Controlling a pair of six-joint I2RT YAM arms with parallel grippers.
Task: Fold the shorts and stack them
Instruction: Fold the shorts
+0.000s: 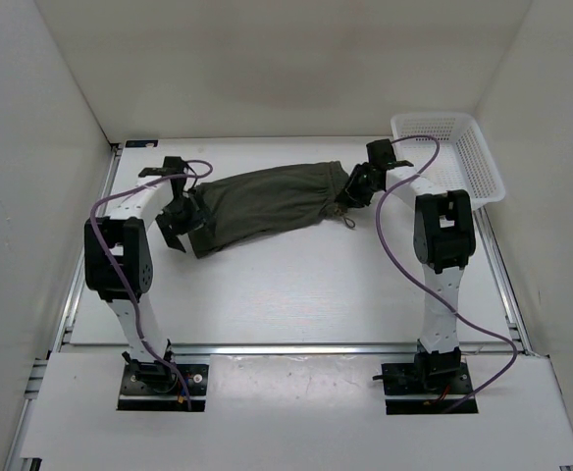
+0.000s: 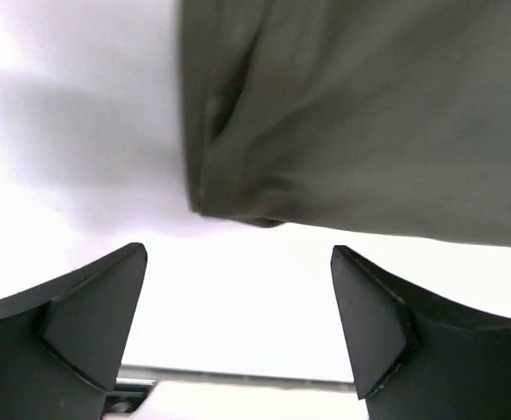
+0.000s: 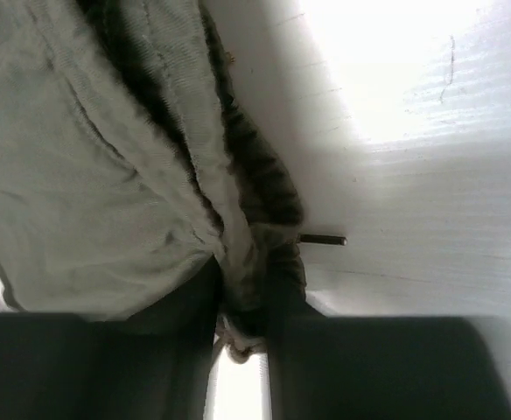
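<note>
Across the table [image 1: 296, 294] shorts [image 1: 262, 206] stretch, waistband [image 3: 247, 201] pinched by right gripper [image 3: 242, 306], left gripper [image 2: 238, 254] spread.

The shorts [image 1: 262, 206] are lying across the far middle of the surface [image 1: 296, 294], stretching between the left fingers [image 2: 89, 332] at their left end and the right fingers [image 3: 387, 367] at their right. A basket [image 1: 483, 172] is sitting at the far right corner.

The shorts [image 1: 267, 206] I hold are plain dark olive green. My table [image 1: 296, 285] is white, the basket [image 1: 463, 147] white mesh, my cables [image 1: 396, 257] purple, my fingers [image 2: 89, 324] black.
</note>
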